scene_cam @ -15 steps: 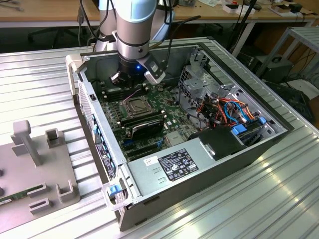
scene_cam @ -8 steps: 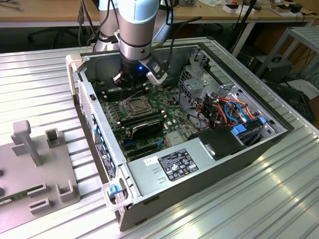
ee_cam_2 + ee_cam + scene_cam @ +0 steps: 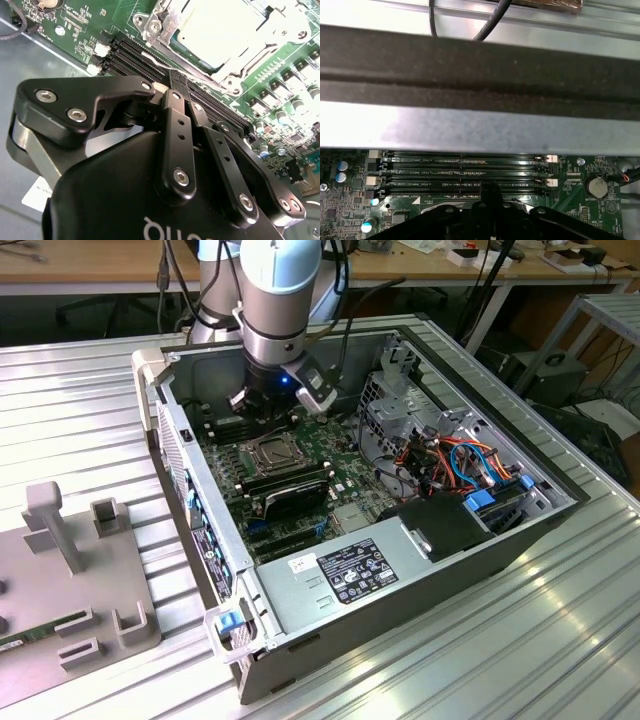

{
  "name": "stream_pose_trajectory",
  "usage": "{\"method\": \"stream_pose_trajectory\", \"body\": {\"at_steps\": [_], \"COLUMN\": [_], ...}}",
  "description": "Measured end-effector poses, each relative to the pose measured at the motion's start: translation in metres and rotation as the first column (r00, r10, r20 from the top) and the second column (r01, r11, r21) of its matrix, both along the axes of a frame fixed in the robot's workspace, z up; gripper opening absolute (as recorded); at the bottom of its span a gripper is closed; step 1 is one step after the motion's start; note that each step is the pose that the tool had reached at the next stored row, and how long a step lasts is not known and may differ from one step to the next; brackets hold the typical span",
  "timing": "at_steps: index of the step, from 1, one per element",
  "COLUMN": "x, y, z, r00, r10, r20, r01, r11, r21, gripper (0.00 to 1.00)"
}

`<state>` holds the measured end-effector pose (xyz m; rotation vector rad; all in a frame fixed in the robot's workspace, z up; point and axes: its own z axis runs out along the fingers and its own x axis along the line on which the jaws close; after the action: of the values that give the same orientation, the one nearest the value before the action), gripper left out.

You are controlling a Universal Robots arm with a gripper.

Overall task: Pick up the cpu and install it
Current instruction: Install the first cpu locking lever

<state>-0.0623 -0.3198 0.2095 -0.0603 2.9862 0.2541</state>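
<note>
White silkscreen lettering is printed beside the memory slots [image 3: 465, 172] in the first wrist view; a printed label [image 3: 357, 568] is carried on the power supply [image 3: 300, 605]; partial white lettering is shown on the gripper [image 3: 176, 80].

The exterior view looks down at a slant from high up onto the open computer case [image 3: 420, 630] lying on the ribbed worktop [image 3: 80, 390], taking in the whole box. Both wrist views sit close behind the gripper [image 3: 175, 82] [image 3: 490, 192] and look past it at the memory slots [image 3: 145, 57] [image 3: 465, 172], which they share. The first wrist view also faces a case wall [image 3: 470, 130].
</note>
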Motion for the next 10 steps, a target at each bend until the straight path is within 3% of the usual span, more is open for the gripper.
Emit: {"method": "stream_pose_trajectory", "body": {"at_steps": [10], "x": [0.0037], "y": [0.0000], "z": [-0.0087], "r00": [1.0000], "r10": [0.000], "r20": [0.0000], "r01": [0.000], "r11": [1.0000], "r21": [-0.0030], "gripper": [0.11]}}
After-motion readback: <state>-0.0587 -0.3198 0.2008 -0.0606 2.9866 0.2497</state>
